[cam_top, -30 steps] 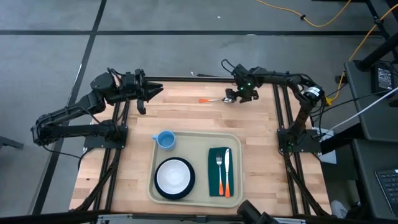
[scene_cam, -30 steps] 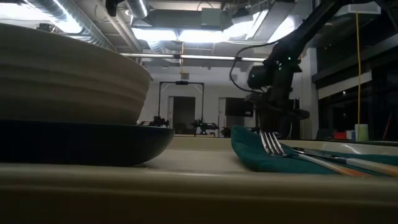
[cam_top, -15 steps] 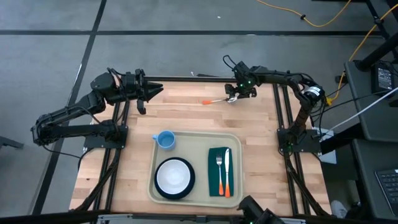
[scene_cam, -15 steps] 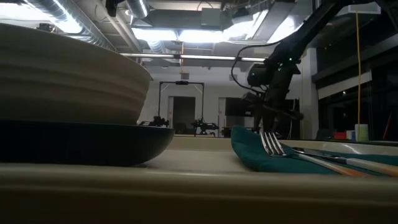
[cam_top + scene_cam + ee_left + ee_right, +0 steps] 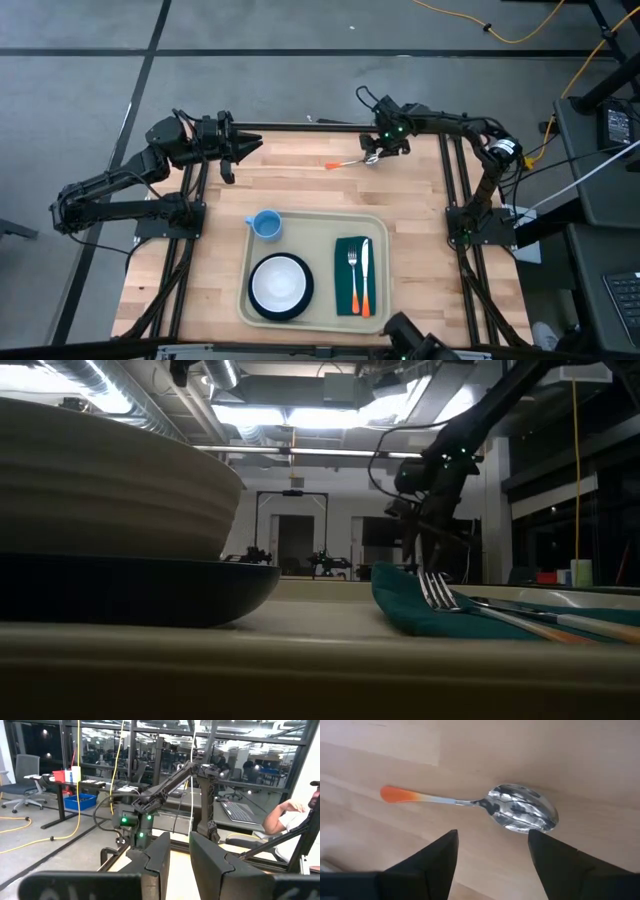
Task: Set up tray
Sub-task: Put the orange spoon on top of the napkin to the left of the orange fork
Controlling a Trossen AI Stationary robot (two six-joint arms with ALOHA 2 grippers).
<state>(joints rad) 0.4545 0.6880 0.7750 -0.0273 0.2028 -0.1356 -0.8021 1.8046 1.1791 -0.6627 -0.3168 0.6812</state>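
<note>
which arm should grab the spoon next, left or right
Right. The right gripper hangs directly over the spoon with jaws open, at the table's far edge. The left gripper waits off to the far left, well away from it.

The table (image 5: 300,180) was pale, matt wood with visible grain. The spoon (image 5: 485,807) had a glossy, mirror-like metal bowl and a smooth orange plastic handle. The tray (image 5: 320,222) appeared as smooth beige plastic.

Bare tabletop (image 5: 300,185) lies open around the spoon (image 5: 350,161), between both arms.
</note>
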